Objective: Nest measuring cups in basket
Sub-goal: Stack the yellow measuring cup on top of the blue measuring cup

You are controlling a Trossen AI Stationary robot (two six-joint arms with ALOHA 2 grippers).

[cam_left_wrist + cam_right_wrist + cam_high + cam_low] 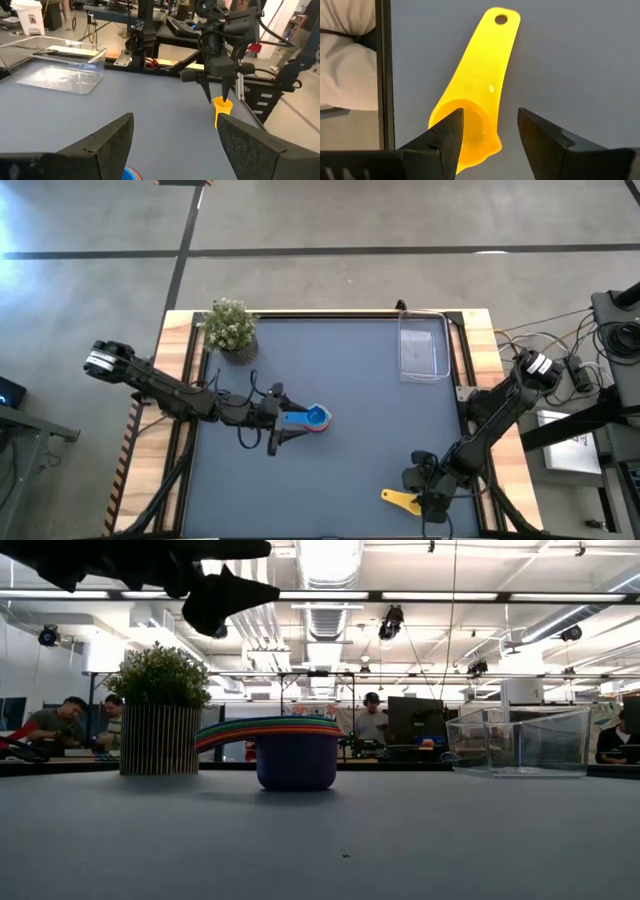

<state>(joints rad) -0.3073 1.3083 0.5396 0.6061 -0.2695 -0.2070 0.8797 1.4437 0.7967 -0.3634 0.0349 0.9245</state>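
Observation:
Several measuring cups sit nested in one stack (316, 418) (296, 755) mid-table, bowls facing up on the mat, with the blue handle (295, 419) on top. My left gripper (283, 428) (215, 595) is open and empty, well above the stack's handle side. The yellow cup (400, 500) (475, 100) lies alone near the front right, with its handle toward the table's left. My right gripper (425, 498) (487, 125) is open and points down over its bowl end. The clear basket (423, 346) (520, 742) stands empty at the far right. My right gripper comes at the yellow cup's bowl (470, 132) from above. One finger (445, 140) stands over the bowl's opening and the other (545, 142) stands outside its wall. I cannot tell whether either finger touches the cup, which lies on the table.
A small potted plant (232, 328) (160, 710) stands at the far left corner. Open mat lies between the stack and the basket. People sit at desks in the room behind the table.

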